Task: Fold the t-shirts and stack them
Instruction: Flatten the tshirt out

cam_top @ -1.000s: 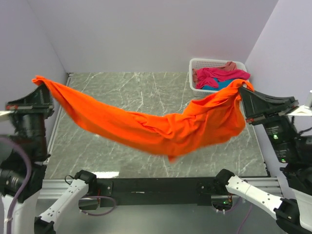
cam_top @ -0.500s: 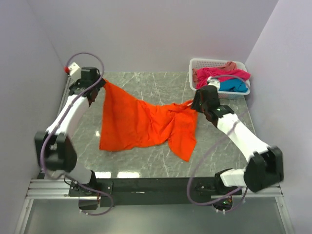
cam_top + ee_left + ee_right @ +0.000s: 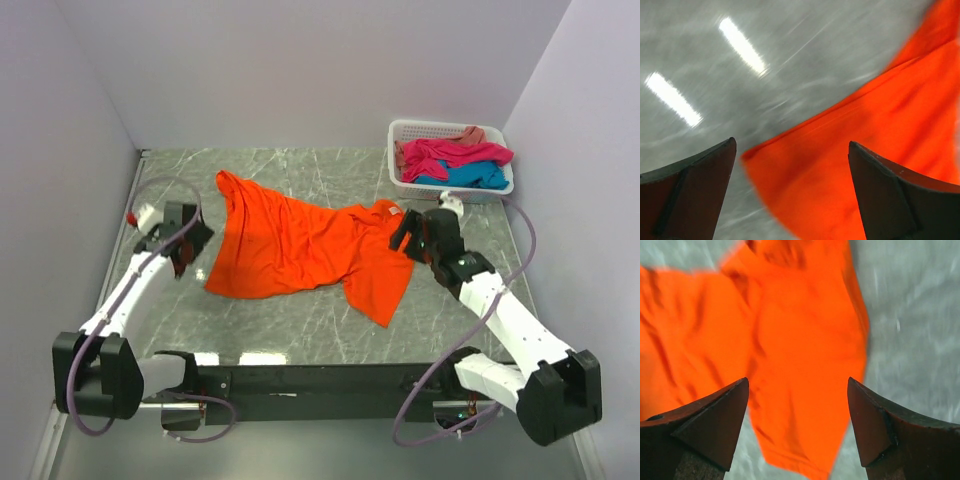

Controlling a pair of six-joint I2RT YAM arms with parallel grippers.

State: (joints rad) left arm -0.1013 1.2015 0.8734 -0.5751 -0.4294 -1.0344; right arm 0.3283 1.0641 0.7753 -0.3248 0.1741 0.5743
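Top external view: the orange t-shirt (image 3: 300, 250) lies spread out and wrinkly in the middle of the gray table (image 3: 300, 170). One sleeve points to the near edge. The left gripper (image 3: 190, 245) is just beside the shirt's left edge. The right gripper (image 3: 405, 232) is at the shirt's right edge, close to the neck hole. A white basket (image 3: 400, 135) sits in the far right corner. In it are a pink t-shirt (image 3: 450, 152), a blue t-shirt (image 3: 470, 177) and a salmon t-shirt (image 3: 472, 133), all bunched up.

Left wrist view: the picture is blurry. The left gripper (image 3: 792, 144) has its two fingers wide apart, and nothing is pinched between them. The orange t-shirt (image 3: 880, 150) lies under them, with a corner of it pointing left. The table (image 3: 715, 60) fills the rest and shines with two bright stripes of light.

Right wrist view: the right gripper (image 3: 797, 380) also has its fingers wide apart and holds nothing. The orange t-shirt (image 3: 800, 330) lies below, flat with some folds. The table (image 3: 910, 340) shows on the right side.
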